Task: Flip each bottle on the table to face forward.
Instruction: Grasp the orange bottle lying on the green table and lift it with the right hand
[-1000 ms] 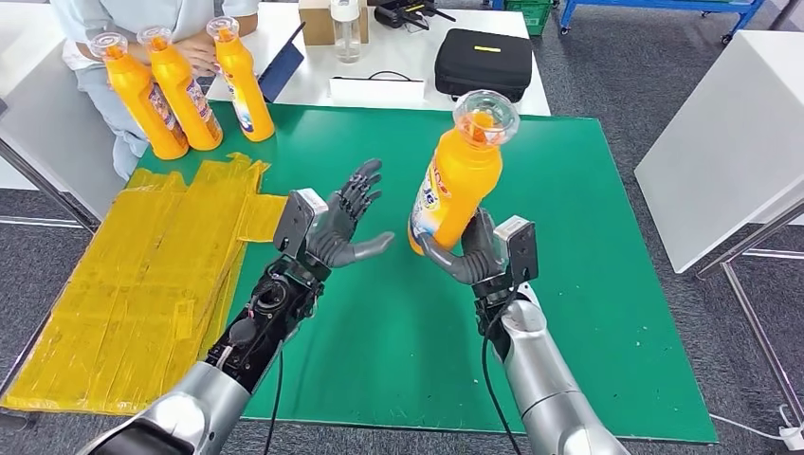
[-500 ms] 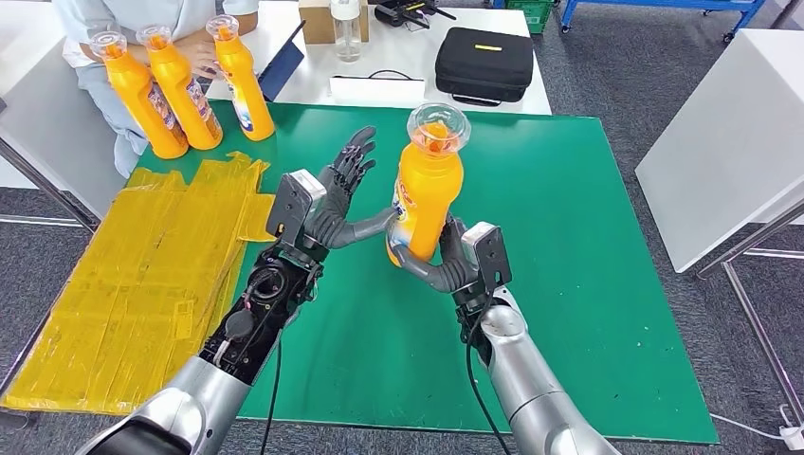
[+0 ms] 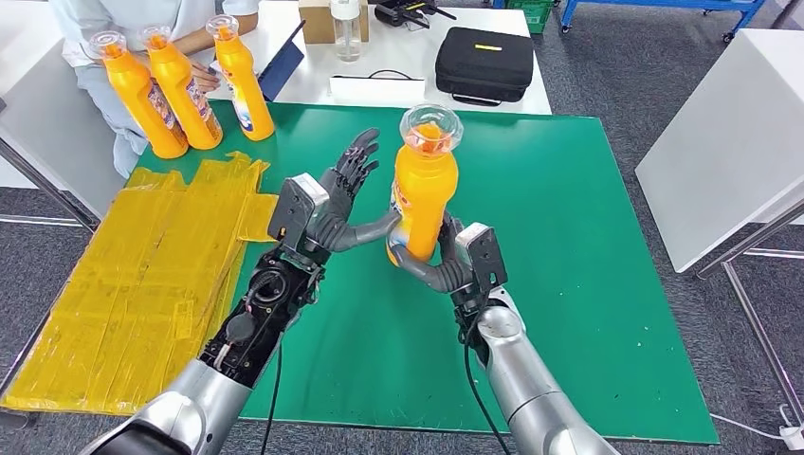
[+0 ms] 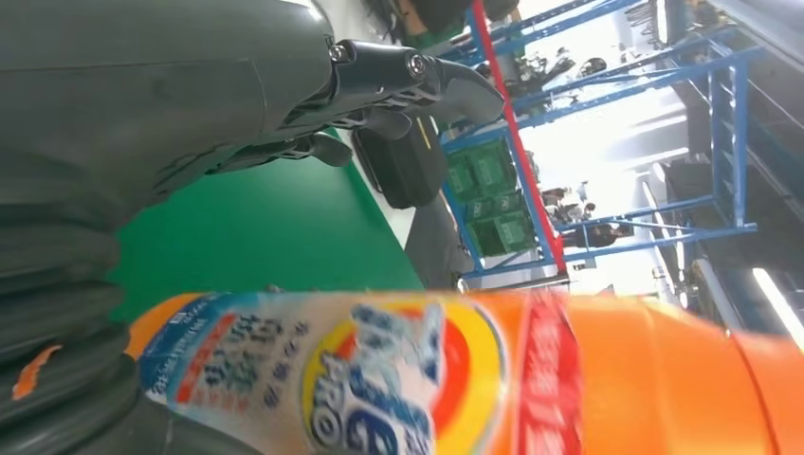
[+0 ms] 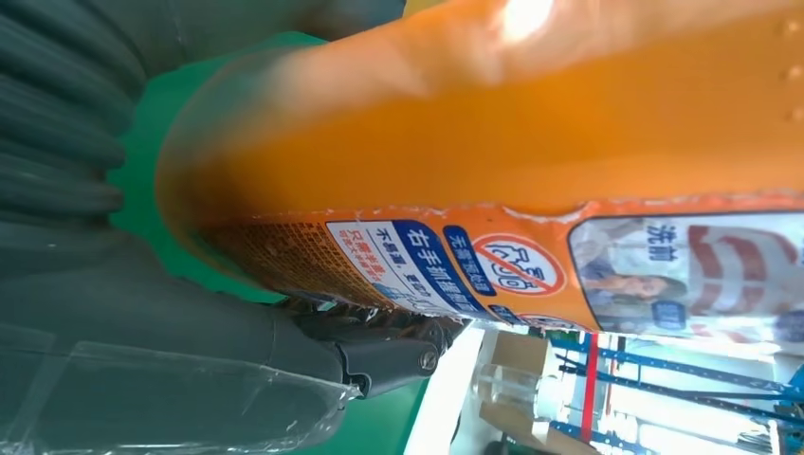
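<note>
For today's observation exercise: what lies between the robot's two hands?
In the head view, an orange bottle stands upright between them: the right robot hand grips its base, and the left robot hand reaches its thumb toward it.

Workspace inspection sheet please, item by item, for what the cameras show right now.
Surface: green mat on the table, yellow sheet at its left.
Job's things: held bottle upright above the mat; three bottles standing at the far left corner.
Clutter: black case, clear bottle, cardboard box on the white table behind.
Hands: right hand grips the held bottle's base; left hand spread, thumb at the bottle.
Cables: black cable by the case.
Surroundings: seated person.
</note>
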Action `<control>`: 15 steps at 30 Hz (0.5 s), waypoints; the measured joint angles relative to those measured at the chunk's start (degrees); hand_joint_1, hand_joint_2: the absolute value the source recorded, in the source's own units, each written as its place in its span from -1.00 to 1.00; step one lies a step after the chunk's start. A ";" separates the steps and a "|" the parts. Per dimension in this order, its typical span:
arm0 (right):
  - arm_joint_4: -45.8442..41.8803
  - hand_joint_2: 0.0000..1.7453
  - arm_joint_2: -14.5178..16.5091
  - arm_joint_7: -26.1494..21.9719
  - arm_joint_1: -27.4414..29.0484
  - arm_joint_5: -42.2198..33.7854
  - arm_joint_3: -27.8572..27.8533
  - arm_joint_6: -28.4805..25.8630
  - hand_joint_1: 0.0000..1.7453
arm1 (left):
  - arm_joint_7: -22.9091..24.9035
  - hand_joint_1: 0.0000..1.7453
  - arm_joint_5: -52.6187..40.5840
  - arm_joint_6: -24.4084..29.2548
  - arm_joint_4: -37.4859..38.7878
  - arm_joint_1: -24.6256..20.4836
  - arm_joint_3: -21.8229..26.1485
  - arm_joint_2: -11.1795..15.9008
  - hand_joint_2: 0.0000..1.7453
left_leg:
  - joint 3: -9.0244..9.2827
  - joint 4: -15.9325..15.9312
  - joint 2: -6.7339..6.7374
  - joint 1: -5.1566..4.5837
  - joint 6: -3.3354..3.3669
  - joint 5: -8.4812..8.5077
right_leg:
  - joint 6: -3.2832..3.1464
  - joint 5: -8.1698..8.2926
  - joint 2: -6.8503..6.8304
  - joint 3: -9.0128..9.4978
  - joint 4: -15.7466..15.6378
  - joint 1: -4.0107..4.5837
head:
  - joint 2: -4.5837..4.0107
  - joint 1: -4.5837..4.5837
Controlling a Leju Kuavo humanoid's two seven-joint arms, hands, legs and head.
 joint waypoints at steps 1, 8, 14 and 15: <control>0.01 1.00 0.00 0.13 -0.02 0.33 0.27 -0.33 1.00 | -0.02 -1.00 -0.32 0.31 -0.50 0.22 -0.16 -0.01 1.00 | 0.00 0.00 0.00 0.00 0.00 0.00 | 0.00 0.00 0.00 -0.01 0.00 0.00 | 0.00 0.00; 0.47 1.00 -0.10 -0.26 -0.29 -0.41 0.85 -5.63 1.00 | -0.60 -1.00 -1.21 -1.36 -4.35 1.82 -1.76 0.04 1.00 | -0.02 0.00 0.00 0.00 0.01 0.00 | 0.00 0.00 -0.01 -0.04 0.00 0.00 | 0.00 -0.01; 0.50 1.00 -0.90 1.62 -2.34 -0.74 -2.89 -15.70 1.00 | -0.99 -1.00 -1.40 -1.45 -6.19 3.08 -3.09 0.07 1.00 | -0.05 0.01 0.01 -0.03 0.02 0.01 | 0.02 0.04 0.00 -0.05 0.00 -0.02 | 0.00 0.01; 0.57 1.00 -0.89 1.88 -2.83 -0.49 -3.23 -16.66 1.00 | -0.99 -1.00 -1.40 -1.36 -6.46 3.19 -3.19 0.07 1.00 | -0.05 0.01 0.02 -0.03 0.02 0.01 | 0.02 0.04 0.00 -0.05 0.00 -0.02 | 0.00 0.01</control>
